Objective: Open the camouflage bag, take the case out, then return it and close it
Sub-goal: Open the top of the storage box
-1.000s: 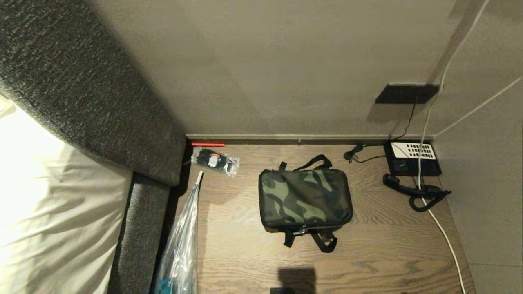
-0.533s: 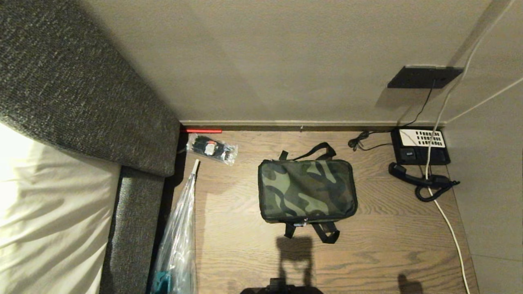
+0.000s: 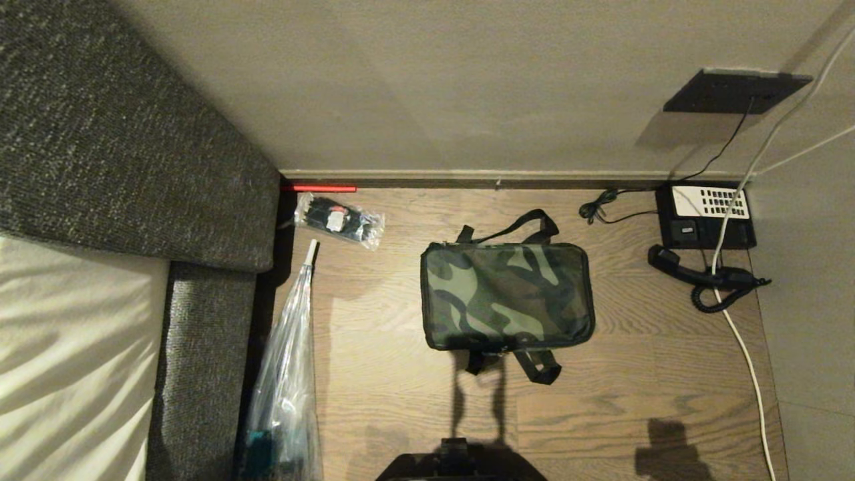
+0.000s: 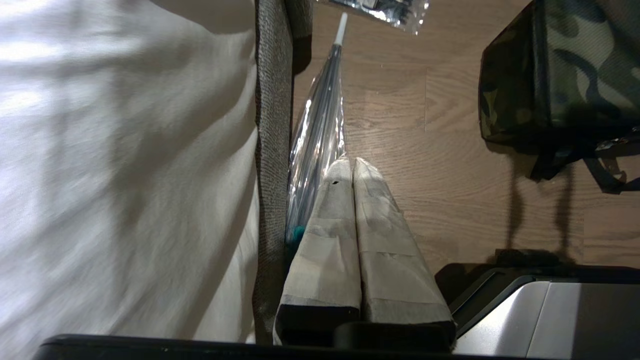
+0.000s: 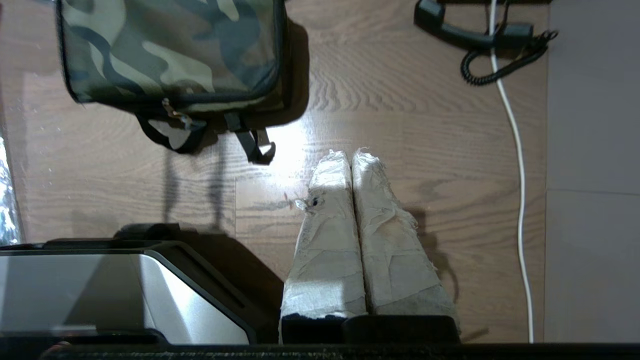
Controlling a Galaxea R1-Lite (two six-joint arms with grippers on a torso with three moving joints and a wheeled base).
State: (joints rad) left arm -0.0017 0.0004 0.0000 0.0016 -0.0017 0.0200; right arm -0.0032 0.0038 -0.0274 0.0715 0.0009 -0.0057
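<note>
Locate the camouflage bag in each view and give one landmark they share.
Head view: camouflage bag at centre, on the wooden floor.
Left wrist view: at the upper right edge, partly cut off.
Right wrist view: top left.
Shared landmark: the bag's black straps, seen in all three.

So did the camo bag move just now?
No. The bag sits the same way beside the phone and packet; the camera moved.

Readable text: none.
Phone keypad: markings too small to read.
Packet label: illegible.
</note>
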